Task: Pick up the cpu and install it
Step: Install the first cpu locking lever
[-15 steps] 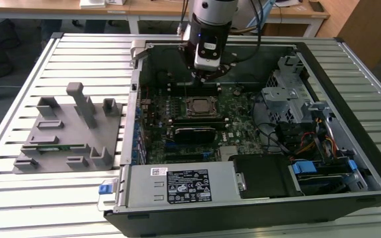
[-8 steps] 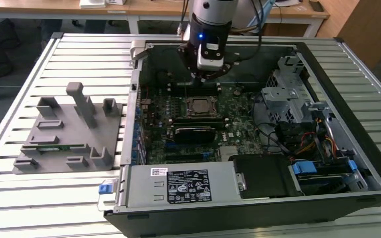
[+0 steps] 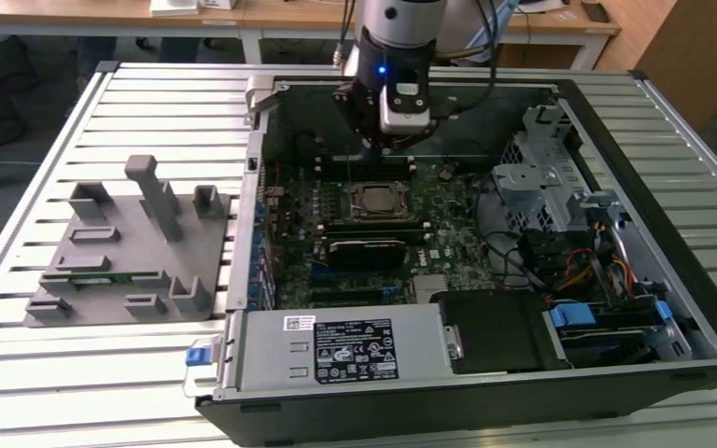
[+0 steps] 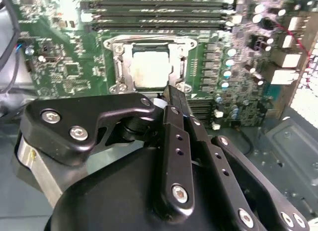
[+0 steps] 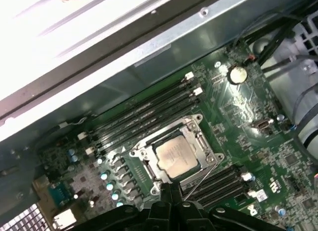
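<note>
Gripper (image 4: 171, 99) hangs clenched and empty above the board.
The cpu (image 5: 175, 157) already sits in its socket frame (image 5: 169, 151), centre frame.

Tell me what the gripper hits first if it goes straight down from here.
Probably the cpu seated in its socket. In both wrist views the gripper hangs over the socket, though depth is hard to judge.

Place: robotics lab or workshop | Evidence: slatted aluminium worktable (image 3: 35, 373), opened computer case (image 3: 695, 280), wooden desks (image 3: 272, 14) behind
</note>
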You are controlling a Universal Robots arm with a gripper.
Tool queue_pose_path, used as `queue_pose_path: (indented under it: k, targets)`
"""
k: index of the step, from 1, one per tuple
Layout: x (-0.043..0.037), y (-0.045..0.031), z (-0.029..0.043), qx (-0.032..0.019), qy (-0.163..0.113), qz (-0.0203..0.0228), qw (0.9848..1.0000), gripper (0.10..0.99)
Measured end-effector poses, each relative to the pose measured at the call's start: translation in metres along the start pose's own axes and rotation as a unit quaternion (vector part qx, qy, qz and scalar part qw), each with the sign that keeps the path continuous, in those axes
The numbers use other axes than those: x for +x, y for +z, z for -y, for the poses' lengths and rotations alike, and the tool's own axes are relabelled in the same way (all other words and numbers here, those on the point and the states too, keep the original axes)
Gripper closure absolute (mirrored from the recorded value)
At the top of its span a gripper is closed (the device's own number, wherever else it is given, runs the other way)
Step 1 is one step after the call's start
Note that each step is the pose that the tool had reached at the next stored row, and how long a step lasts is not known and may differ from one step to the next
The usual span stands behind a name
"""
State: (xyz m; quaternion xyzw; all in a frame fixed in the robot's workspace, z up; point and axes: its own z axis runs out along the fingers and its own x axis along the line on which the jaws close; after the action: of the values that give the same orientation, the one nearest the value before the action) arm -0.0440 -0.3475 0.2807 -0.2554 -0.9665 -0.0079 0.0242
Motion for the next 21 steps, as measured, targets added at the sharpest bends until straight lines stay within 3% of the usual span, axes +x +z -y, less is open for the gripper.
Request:
queue_pose_path:
  k: [2,4,9,13,16,21]
  targets:
    - [0.0002,0.0001,0.0001,-0.0084,-0.002,0.0094,0.9999,0.980]
    - [0.0002,0.0006,0.0001,-0.0126,-0.007,0.0158,0.9998,0.980]
    - [0.0002,0.0017,0.0001,-0.0117,-0.050,0.0159,0.9986,0.980]
    - [0.0001,0.0032,0.0001,-0.0104,-0.086,0.0152,0.9961,0.980]
    - [0.0000,0.0043,0.0001,-0.0094,-0.113,0.0147,0.9934,0.980]
    - [0.0000,0.0054,0.0002,-0.0077,-0.158,0.0139,0.9873,0.980]
